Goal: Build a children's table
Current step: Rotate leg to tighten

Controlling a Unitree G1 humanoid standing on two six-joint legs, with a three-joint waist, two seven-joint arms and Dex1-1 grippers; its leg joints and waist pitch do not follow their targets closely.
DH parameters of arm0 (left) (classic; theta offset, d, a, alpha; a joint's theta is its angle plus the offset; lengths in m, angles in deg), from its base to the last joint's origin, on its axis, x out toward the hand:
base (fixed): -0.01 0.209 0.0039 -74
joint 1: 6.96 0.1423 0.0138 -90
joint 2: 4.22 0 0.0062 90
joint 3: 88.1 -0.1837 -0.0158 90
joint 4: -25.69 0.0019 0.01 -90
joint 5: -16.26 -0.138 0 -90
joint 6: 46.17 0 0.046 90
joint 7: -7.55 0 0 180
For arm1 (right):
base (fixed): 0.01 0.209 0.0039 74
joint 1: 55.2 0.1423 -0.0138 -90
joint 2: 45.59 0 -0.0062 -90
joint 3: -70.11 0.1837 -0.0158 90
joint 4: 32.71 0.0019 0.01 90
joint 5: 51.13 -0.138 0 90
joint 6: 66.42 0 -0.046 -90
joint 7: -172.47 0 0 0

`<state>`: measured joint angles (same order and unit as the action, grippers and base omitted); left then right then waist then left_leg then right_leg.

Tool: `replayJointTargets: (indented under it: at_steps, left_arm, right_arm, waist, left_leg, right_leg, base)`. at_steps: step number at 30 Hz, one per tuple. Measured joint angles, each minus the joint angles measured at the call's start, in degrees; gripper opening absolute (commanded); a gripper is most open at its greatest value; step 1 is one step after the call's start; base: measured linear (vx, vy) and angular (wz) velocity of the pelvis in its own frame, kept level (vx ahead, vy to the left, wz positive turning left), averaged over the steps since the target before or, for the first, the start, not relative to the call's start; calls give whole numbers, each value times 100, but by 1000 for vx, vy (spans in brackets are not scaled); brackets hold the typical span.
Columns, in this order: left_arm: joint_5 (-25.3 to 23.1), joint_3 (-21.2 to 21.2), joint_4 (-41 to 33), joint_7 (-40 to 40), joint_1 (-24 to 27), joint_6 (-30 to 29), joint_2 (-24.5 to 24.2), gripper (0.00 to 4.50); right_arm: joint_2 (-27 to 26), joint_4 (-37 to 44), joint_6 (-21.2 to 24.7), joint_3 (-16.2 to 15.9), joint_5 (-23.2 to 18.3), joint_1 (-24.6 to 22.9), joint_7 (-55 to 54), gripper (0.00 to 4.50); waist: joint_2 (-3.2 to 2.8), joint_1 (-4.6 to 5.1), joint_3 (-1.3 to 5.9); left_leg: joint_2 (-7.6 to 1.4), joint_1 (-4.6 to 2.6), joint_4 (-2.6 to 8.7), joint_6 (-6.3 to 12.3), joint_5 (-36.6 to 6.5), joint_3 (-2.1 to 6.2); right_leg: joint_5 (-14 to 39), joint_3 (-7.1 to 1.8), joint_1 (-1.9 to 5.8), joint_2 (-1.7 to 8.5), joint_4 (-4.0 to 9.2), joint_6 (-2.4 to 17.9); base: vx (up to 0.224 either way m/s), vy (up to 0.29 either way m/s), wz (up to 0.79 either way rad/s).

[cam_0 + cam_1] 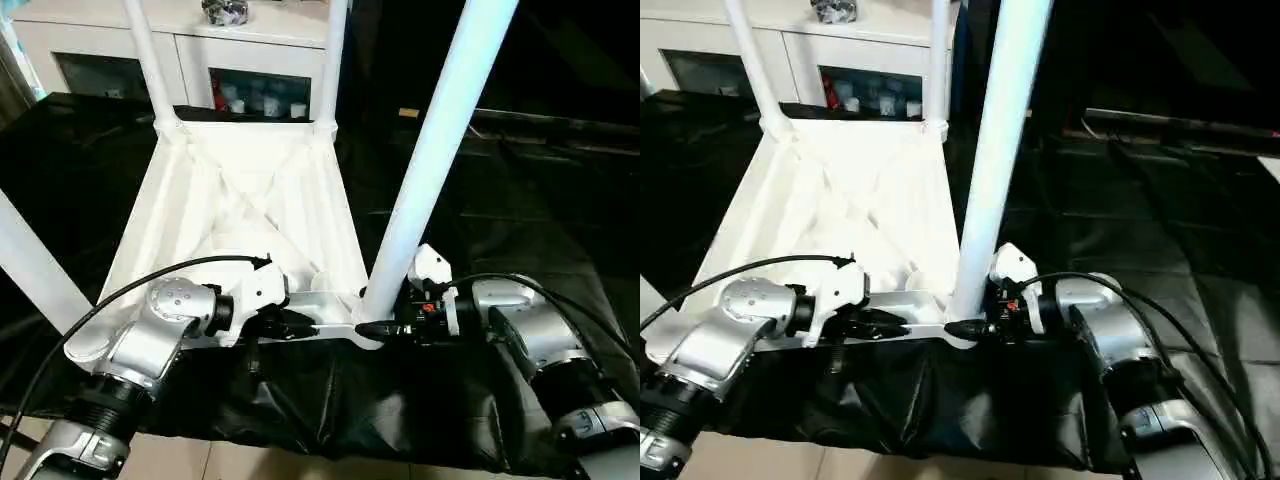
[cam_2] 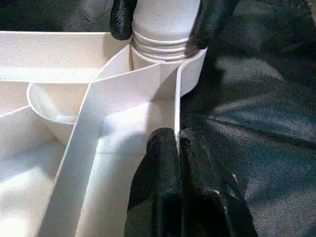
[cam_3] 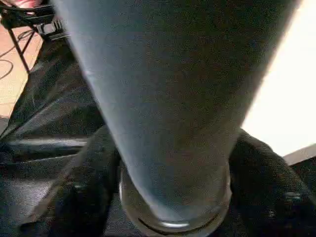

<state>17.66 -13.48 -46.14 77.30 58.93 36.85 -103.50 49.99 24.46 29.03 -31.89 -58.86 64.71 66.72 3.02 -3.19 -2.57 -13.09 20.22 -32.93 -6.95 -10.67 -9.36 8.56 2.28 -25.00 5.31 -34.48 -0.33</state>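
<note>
Legible text, labels, brands, numbers, signs: none. The white tabletop [image 1: 250, 200] and its legs [image 1: 440, 150] carry no readable marking, and neither does the black cloth [image 1: 540, 220]. Items behind the cabinet [image 1: 200, 50] glass are too small to make out any lettering.

The upturned white tabletop [image 1: 250, 205] lies on the black-draped work table [image 1: 520, 200], ribs showing. Four white legs [image 1: 440, 150] stand in its corner sockets (the near-right one leans rightward). The left gripper [image 1: 295, 322] pinches the near rim; the right gripper [image 1: 385, 328] sits at the near-right leg's base.
</note>
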Motion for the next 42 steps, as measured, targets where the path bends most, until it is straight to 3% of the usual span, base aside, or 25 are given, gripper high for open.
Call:
replayJointTargets:
  at_steps: [5, 9, 16, 19, 24, 27, 28, 33, 39, 42]
  left_arm:
    - [0, -2, 12, -5, 3, 18, 28, 0]
    - [-47, -7, 25, -191, 29, 57, 111, 0]
    - [-340, 167, 163, -1182, -6, -137, 512, 0]
    - [-470, 272, 375, -1892, -59, -163, 895, 0]
    - [-527, 437, 555, -2951, -181, -233, 1598, 0]
    - [-565, 397, 581, -3131, -252, -292, 1745, 0]
    - [-565, 406, 584, -3132, -250, -291, 1743, 0]
    - [-548, 402, 582, -2830, -250, -163, 1586, 0]
    - [-389, 249, 249, -2247, -94, -63, 1163, 0]
    - [-370, 166, -253, -2007, 29, -89, 844, 0]
  right_arm:
    - [-16, -12, -100, -22, 12, -37, -6, 269]
    - [-154, 117, -125, 133, -30, -266, -315, 267]
    - [-908, -190, -245, 662, -5, -369, -2186, 266]
    - [-1373, -503, -400, 851, 189, -219, -3454, 266]
    - [-2103, -979, -332, 1102, 369, 198, -5145, 266]
    - [-2343, -1059, -497, 1020, 455, 247, -5282, 266]
    - [-2362, -1074, -562, 1020, 477, 247, -5288, 321]
    - [-2282, -1076, -629, 1018, 493, 245, -5023, 368]
    - [-1733, -972, -630, 797, 482, 244, -4029, 417]
    - [-1436, -793, -612, 734, 484, 170, -3640, 439]
  waist:
    - [1, -4, 1]
    - [-1, -15, 7]
    - [-32, 120, 21]
    - [-91, 152, 43]
    - [-77, 163, 46]
    - [-66, 185, 51]
    - [-65, 175, 51]
    - [-65, 132, 49]
    - [-72, 122, 43]
    - [-79, 111, 37]
  left_leg:
    - [0, -3, -1, 0, 0, -1]
    - [0, -13, -6, -1, 0, -3]
    - [2, -22, -26, -2, 1, -4]
    - [4, -23, -28, -2, 1, -3]
    - [-2, -20, -21, -3, 0, 5]
    - [-8, -12, -10, -12, -6, 6]
    - [-8, -13, -7, -15, -8, 6]
    - [-8, -2, 6, -16, -11, 5]
    - [-6, -6, 6, -17, -12, 4]
    - [-9, -8, 5, -17, -11, 4]
  right_leg:
    - [0, -1, 1, 0, -3, 0]
    - [-1, -5, 10, 0, -7, 1]
    - [11, -8, 9, 0, -10, -21]
    - [11, -9, 9, 0, -8, -22]
    - [11, 0, 1, -8, -10, -22]
    - [9, 5, -8, -13, -5, -21]
    - [-6, 6, -8, -13, -4, 5]
    - [-4, 10, -14, -13, 11, 5]
    - [-6, 9, -12, -11, 10, 7]
    - [-6, 11, -10, -11, 5, 7]
  base:
    - [0, 0, 0]
    - [0, 0, 0]
    - [0, 0, 0]
    - [0, 0, 0]
    - [0, 0, 0]
    - [0, 0, 0]
    - [0, 0, 0]
    - [0, 0, 0]
    - [0, 0, 0]
    - [0, 0, 0]
